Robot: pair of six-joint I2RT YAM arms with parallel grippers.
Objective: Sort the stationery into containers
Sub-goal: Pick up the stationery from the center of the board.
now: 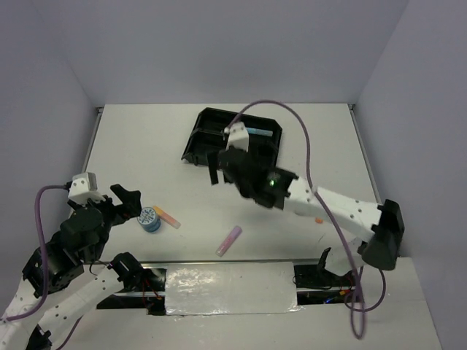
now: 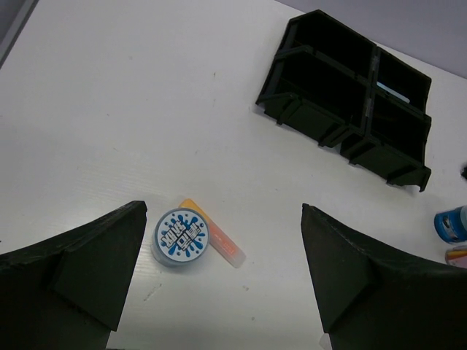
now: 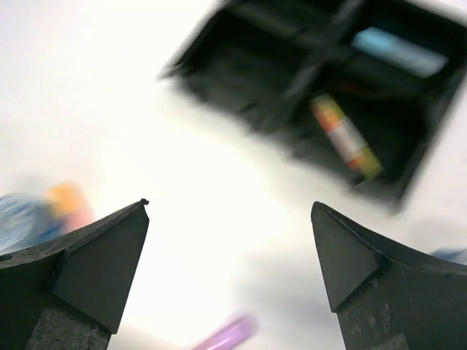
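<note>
Top external view: white table [image 1: 160, 138]; black tray [image 1: 198, 144] of four compartments, far centre, with a light blue marker [image 1: 260, 132] lying in its far right compartment. The right gripper [image 1: 222, 172] hangs over the tray's near edge, hiding the near compartments. A blue-and-white lidded tub [image 1: 149, 219] lies near left, with an orange marker [image 1: 170, 218] touching its right side. A purple marker [image 1: 229, 240] lies near centre, well apart from both. A small orange item [image 1: 318, 219] sits beside the right arm, too small to identify. The left gripper [image 1: 130, 202] is just left of the tub. Left wrist view: the left gripper's fingers [image 2: 80, 270] are spread wide and hold nothing; the tub and orange marker show in the gap between them, nearer the left finger, and the tray is far right with the light blue marker visible inside. A second blue item [image 2: 452, 223] and a pinkish item [image 2: 458, 255] are cut off at the right edge. Right wrist view, blurred: the right gripper's fingers [image 3: 87, 262] are set wide and hold nothing. The tray is at upper right, showing the light blue marker in one compartment and an orange-and-yellow pen [image 3: 343, 135] in the compartment next to it. The tub and orange marker are smeared at the left edge, the purple marker at the bottom edge.
</note>
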